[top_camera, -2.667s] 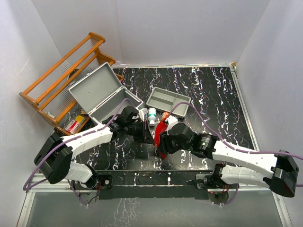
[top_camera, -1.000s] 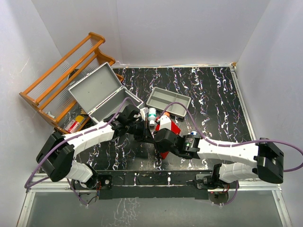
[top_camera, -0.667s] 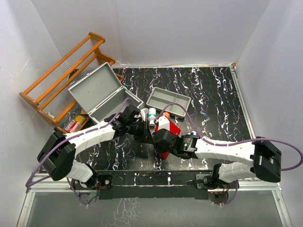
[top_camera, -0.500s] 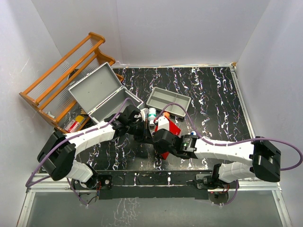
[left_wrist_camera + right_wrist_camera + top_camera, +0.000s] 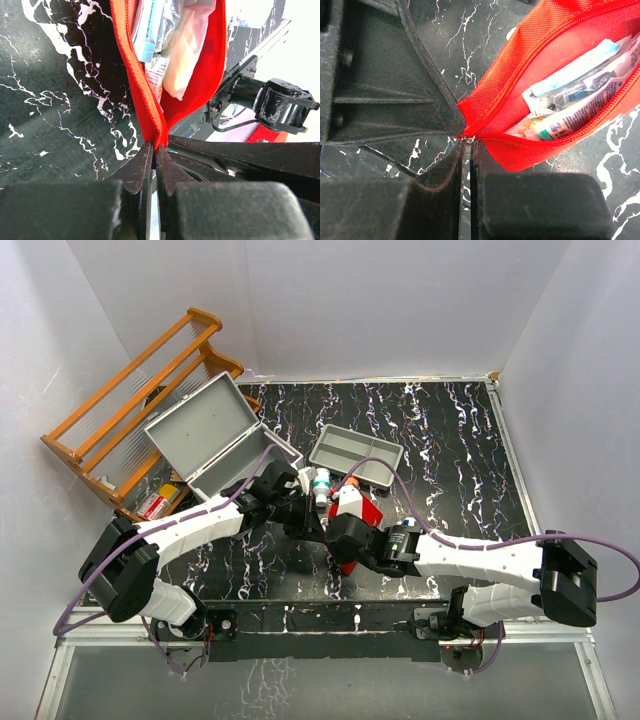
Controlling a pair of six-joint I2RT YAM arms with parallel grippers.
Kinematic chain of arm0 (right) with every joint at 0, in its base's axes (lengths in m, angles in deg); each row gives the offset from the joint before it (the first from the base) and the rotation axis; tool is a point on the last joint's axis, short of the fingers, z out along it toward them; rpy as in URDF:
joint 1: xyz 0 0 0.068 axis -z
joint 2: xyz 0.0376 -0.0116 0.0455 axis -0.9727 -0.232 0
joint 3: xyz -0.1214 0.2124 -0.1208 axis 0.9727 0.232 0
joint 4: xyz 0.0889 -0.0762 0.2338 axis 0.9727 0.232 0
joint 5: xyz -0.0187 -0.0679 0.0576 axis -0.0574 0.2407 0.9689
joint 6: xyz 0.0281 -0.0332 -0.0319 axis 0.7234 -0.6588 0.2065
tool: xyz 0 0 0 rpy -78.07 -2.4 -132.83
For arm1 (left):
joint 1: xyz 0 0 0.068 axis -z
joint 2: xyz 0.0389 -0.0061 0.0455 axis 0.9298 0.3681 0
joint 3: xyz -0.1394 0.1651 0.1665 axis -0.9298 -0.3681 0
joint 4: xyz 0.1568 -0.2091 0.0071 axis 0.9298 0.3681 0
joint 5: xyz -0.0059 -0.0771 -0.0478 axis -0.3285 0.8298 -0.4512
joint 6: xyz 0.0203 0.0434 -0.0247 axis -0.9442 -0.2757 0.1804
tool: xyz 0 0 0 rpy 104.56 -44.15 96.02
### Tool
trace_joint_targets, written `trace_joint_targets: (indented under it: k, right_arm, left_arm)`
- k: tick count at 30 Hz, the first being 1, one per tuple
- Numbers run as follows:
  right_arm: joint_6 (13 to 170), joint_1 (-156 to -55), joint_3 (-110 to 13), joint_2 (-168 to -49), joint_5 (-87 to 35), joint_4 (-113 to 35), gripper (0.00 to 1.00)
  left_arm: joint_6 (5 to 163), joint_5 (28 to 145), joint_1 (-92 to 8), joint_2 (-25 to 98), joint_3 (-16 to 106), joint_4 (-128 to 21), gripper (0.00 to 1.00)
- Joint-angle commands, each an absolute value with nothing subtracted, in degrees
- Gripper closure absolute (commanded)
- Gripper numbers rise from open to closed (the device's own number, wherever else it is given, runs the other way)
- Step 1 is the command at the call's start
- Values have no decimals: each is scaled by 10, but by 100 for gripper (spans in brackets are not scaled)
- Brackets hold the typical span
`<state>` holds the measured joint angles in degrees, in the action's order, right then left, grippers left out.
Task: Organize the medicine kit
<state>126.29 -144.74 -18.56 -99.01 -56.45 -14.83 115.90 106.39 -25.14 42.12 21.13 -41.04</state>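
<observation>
The medicine kit (image 5: 210,430) is a grey metal case, lid open, at the back left. A small red fabric pouch (image 5: 362,515) lies between my two grippers at mid-table. My left gripper (image 5: 308,520) is shut on the pouch's end seam (image 5: 154,142). My right gripper (image 5: 338,532) is shut on the zipper pull (image 5: 469,141) at that same end, touching the left fingers (image 5: 395,85). The pouch (image 5: 200,75) is unzipped, and in the right wrist view it (image 5: 520,95) gapes open. Packets and tubes (image 5: 570,120) show inside.
A shallow grey two-compartment tray (image 5: 355,455) sits behind the pouch. A small white and green bottle (image 5: 322,485) lies between tray and case. An orange wooden rack (image 5: 130,390) leans at the far left, with small items (image 5: 160,502) under it.
Since 2.7 s ago my right gripper has closed at the left gripper's end of the pouch. In the last second almost nothing has moved.
</observation>
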Motion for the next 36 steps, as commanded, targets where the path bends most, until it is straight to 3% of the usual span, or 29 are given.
trace_joint_targets:
  k: [1,2,6,9,27,36]
  right_arm:
    - [1237,-1444,-178,-970,-585,-125,100]
    - [1221,-1444,-175,-967,-566,-135,100]
    - [1188,-1444,-162,-958,-513,-176,74]
    - [1186,-1444,-159,-965,-503,-193,65]
    - [1200,-1444,-187,-978,-537,-212,69]
    - [1192,-1444,-172,-969,-505,-242,62]
  left_arm:
    - [1125,1085,-249,404,237,-374,100]
    - [1121,1087,-249,403,237,-374,100]
    - [1116,1094,-249,404,242,-373,100]
    - [1117,1097,-249,404,243,-375,100]
    - [1125,1108,-249,406,238,-385,100]
    - [1127,1108,-249,404,235,-388,100]
